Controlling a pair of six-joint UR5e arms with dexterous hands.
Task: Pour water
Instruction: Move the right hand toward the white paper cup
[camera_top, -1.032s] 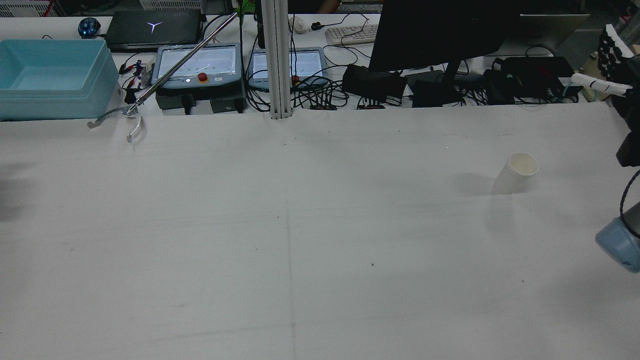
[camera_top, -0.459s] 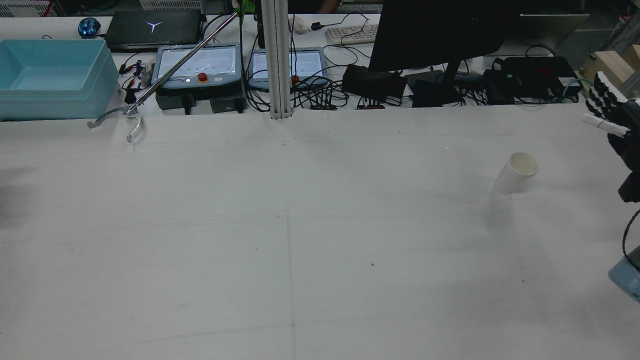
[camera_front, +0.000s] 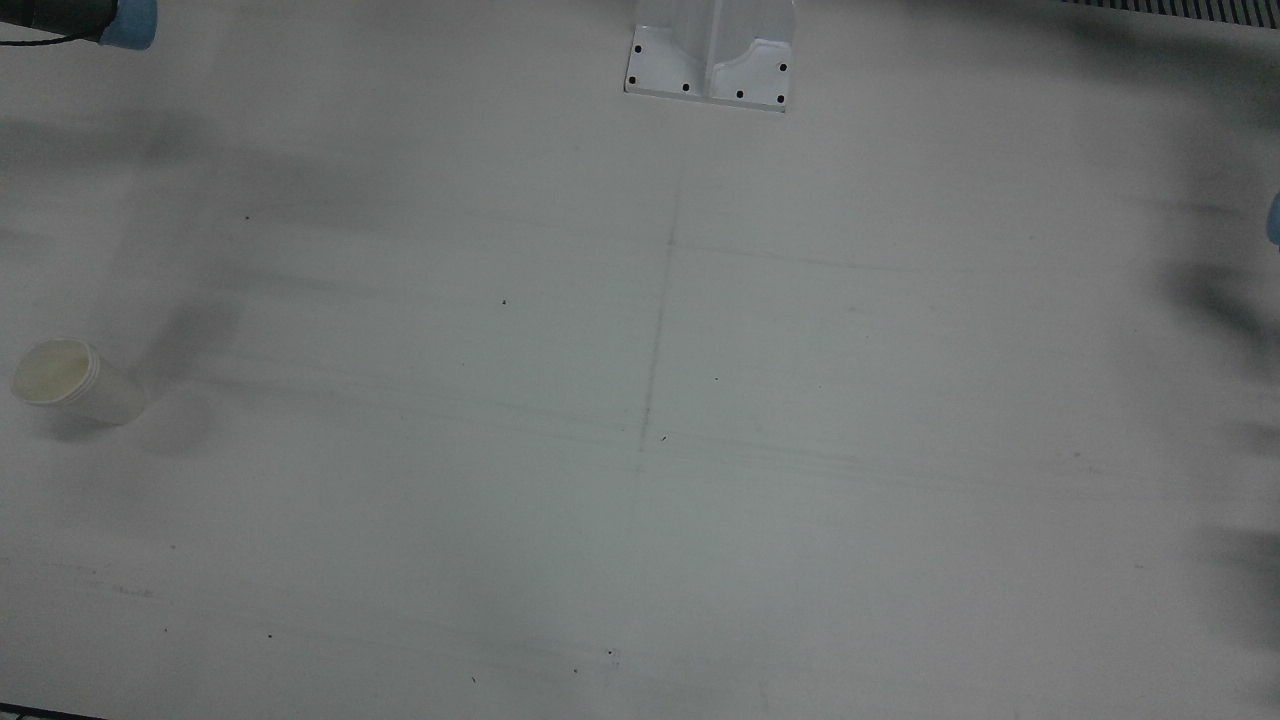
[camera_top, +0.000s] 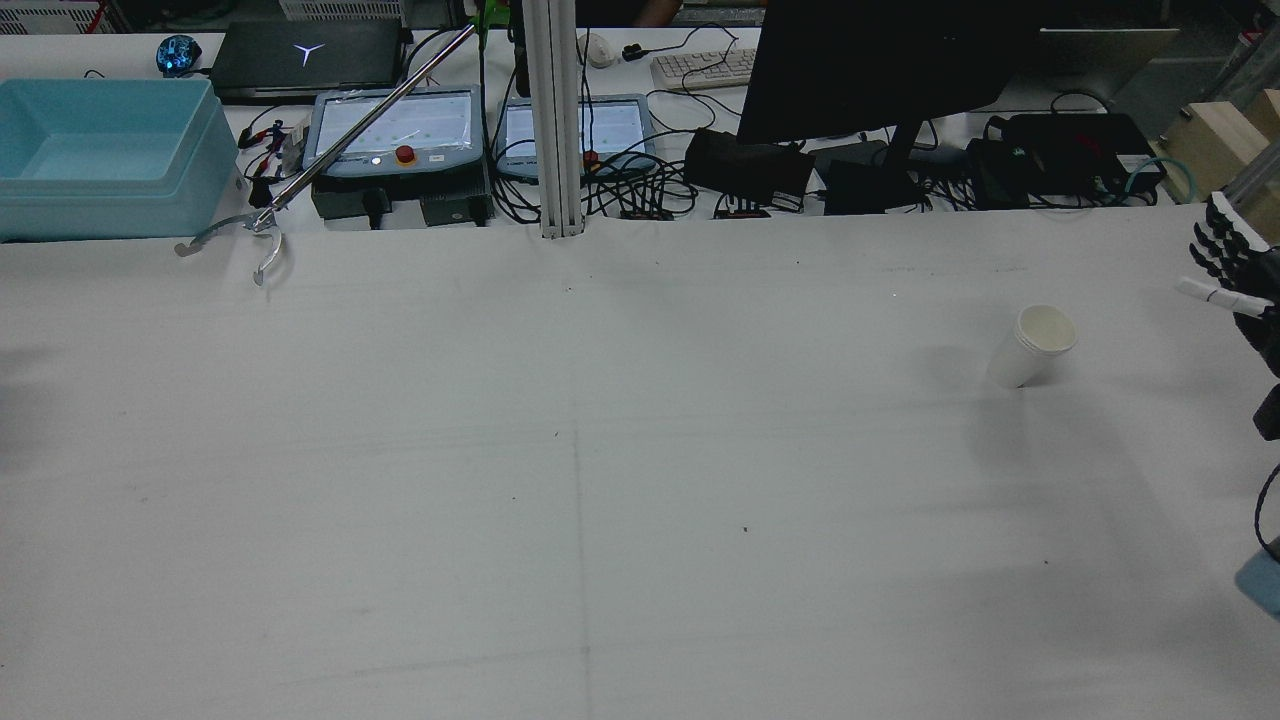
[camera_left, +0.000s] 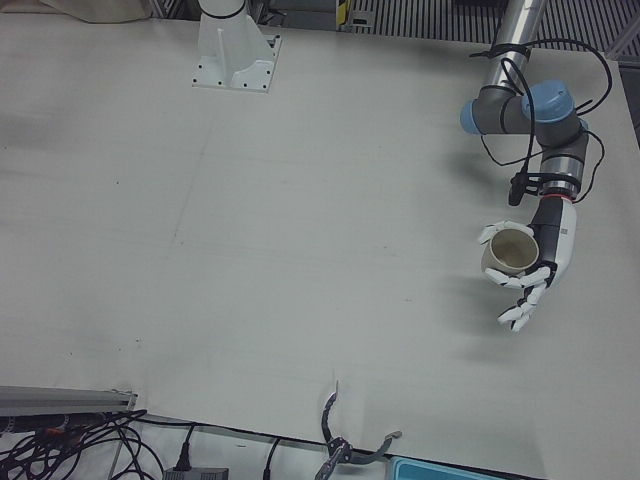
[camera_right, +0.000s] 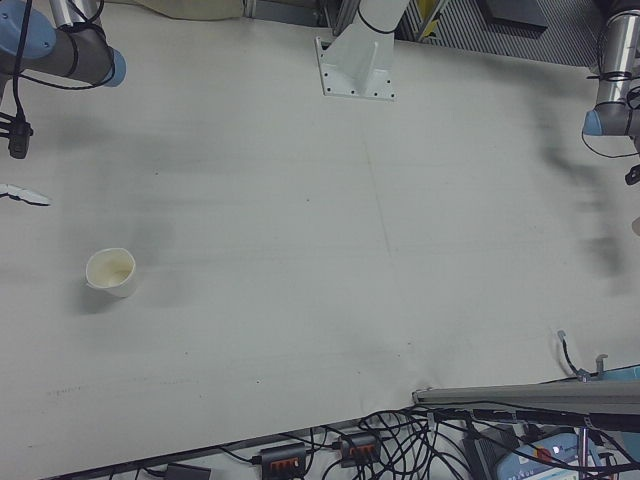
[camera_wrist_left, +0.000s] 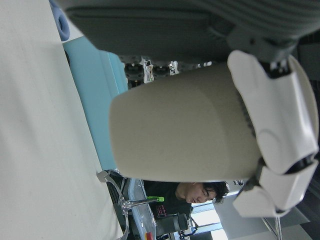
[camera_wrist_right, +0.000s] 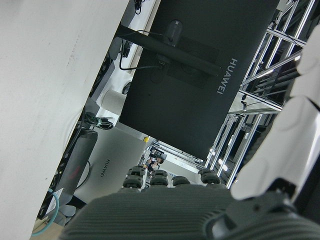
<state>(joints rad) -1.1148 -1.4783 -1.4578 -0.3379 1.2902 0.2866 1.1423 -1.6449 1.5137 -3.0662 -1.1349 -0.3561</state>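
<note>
White cloth-covered table (camera_top: 600, 450), broad and mostly bare. Beyond its far edge in the rear view, a black monitor (camera_top: 860, 70), a pale blue plastic bin (camera_top: 100, 150), two grey teach pendants (camera_top: 395, 130) and a long metal grabber (camera_top: 330, 160) laid aslant.

As landmark, the standing off-white paper cup (camera_top: 1032, 346) on the robot's right half: upright, mouth open, inside apparently dry, probably set there to receive the pour.

Well to the cup's right in the rear view, at the frame's edge: black-and-white right hand (camera_top: 1235, 285), fingers spread, nothing held, raised above the cloth; possibly poised to steady the cup, though that is a guess.

Far across the table from that cup, over the left half: white-and-black left hand (camera_left: 530, 262), fingers wrapped around a second beige paper cup (camera_left: 510, 252), carried upright and clear of the cloth, presumably to keep its contents from spilling before tipping. Water level not discernible.

Pour judged not yet begun; wide gap between the two cups to be crossed first.
</note>
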